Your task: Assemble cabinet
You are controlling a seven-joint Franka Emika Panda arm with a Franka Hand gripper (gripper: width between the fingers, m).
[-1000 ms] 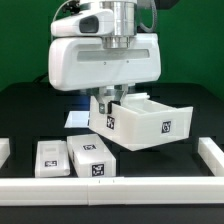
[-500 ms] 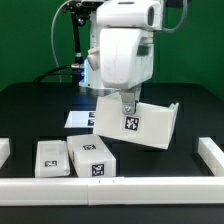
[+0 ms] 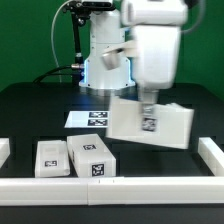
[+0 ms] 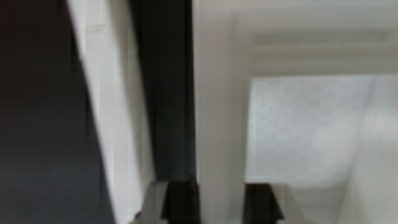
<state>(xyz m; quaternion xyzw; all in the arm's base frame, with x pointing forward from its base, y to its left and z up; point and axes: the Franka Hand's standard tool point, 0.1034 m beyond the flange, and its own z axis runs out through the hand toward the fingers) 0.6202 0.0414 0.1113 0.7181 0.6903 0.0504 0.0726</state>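
Observation:
The cabinet (image 3: pixel 150 126) is a large white box frame with a square tag on its side. It hangs tilted above the black table at the exterior view's right. My gripper (image 3: pixel 148 101) is shut on its upper wall. In the wrist view a white wall of the cabinet (image 4: pixel 217 100) runs between my dark fingertips (image 4: pixel 178 203), with the cabinet's pale inner floor beside it. Two small white tagged blocks (image 3: pixel 91 158) (image 3: pixel 51 157) lie on the table at the exterior view's lower left.
The marker board (image 3: pixel 88 119) lies flat behind the cabinet. A white rail (image 3: pixel 110 189) runs along the near table edge, with white end pieces (image 3: pixel 211 153) at the exterior view's right and far left. The arm's base (image 3: pixel 104 60) stands at the back.
The arm has swung toward the exterior view's right, carrying the cabinet with it. The cabinet has turned, but its open side still faces up and a tagged face shows.

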